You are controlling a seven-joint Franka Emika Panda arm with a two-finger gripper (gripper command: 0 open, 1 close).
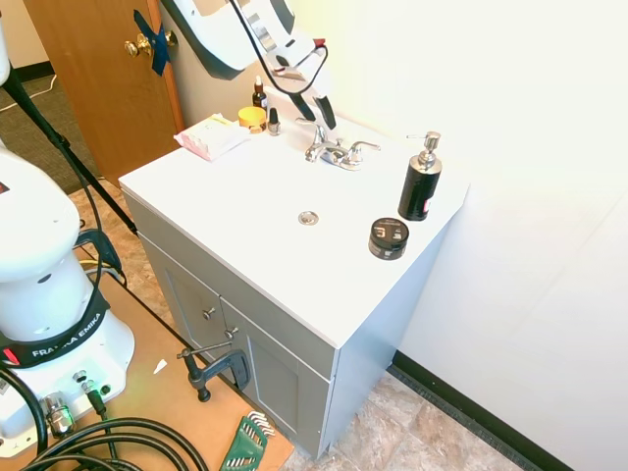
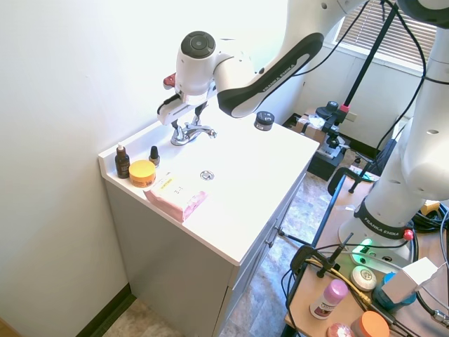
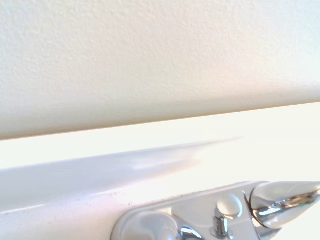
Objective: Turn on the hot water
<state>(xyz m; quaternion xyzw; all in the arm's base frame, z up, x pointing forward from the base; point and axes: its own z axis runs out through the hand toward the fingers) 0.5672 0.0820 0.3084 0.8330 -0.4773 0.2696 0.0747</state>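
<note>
The hot water tap is a small chrome faucet with two short lever handles and a low spout, at the back of the white vanity top. My gripper hangs just above the faucet's handle on the door side, fingers pointing down and close to it. In the second exterior view the gripper hovers over the faucet, and a dark finger sits at the outer end of the hand, so it looks open and empty. The wrist view shows the faucet's base and one handle below the wall.
A black pump bottle and a black jar stand to one side of the faucet. On the other side are a yellow jar, two dropper bottles and a pink box. The drain lies in front. The wall is right behind.
</note>
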